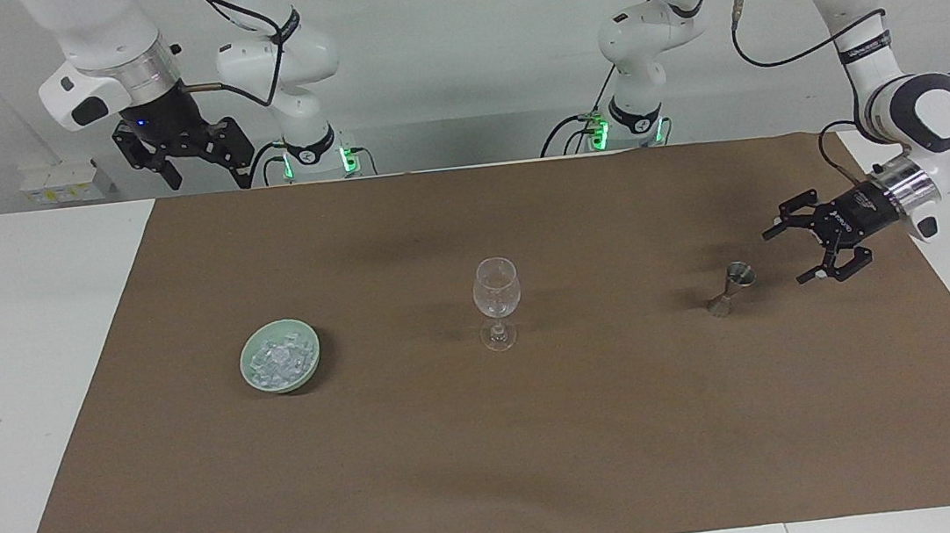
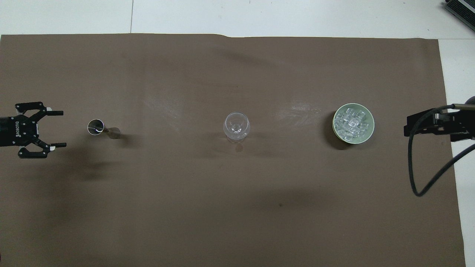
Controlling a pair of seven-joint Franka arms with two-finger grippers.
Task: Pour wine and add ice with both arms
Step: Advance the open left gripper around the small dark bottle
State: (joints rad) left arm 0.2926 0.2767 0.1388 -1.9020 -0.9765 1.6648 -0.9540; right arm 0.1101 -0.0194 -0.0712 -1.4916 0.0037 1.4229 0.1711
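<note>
The ice is a heap of small clear chunks in a pale green bowl toward the right arm's end; the ice and bowl also show in the overhead view. A clear stemmed glass stands upright mid-table and looks empty. A small metal jigger stands toward the left arm's end. My left gripper is open and empty, low beside the jigger and apart from it, its fingers pointing at it. My right gripper waits open, raised high by the table's edge near its base.
A brown paper mat covers most of the white table. A black cable hangs from the right arm past the mat's edge. A dark object lies at the table's corner farthest from the robots.
</note>
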